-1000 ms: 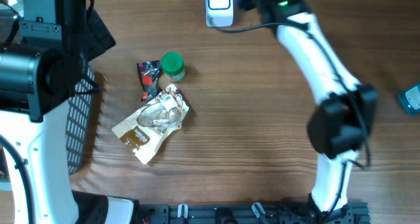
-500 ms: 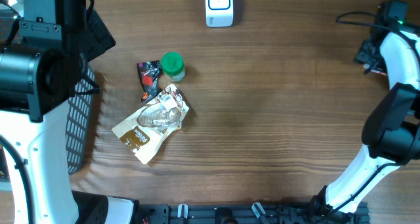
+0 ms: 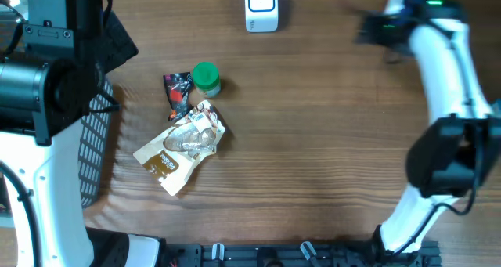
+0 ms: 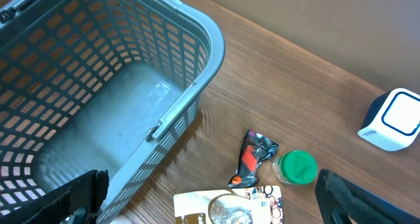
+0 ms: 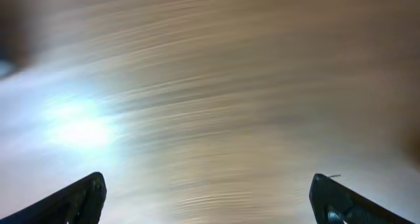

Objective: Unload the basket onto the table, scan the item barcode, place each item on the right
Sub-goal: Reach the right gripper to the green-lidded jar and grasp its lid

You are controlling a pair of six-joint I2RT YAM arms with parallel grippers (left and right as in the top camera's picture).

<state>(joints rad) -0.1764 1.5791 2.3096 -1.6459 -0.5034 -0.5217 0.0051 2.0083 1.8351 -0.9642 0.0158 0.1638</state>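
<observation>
Items for scanning, a snack pouch [image 3: 182, 146], a green-capped jar [image 3: 206, 77] and a dark packet [image 3: 177, 93], lie bunched below the left gripper [image 4: 216, 198] and well apart from the blurred right gripper [image 3: 374, 28]. Both grippers are spread wide and empty. One grab could catch two items, or crumple the pouch's barcode before it reaches the scanner [image 3: 261, 7].

No wording is reading clearly: the brown pouch [image 3: 178, 146] is carrying a pale label and the dark wrapper [image 3: 177, 94] is showing print, both too blurred to make out.
</observation>
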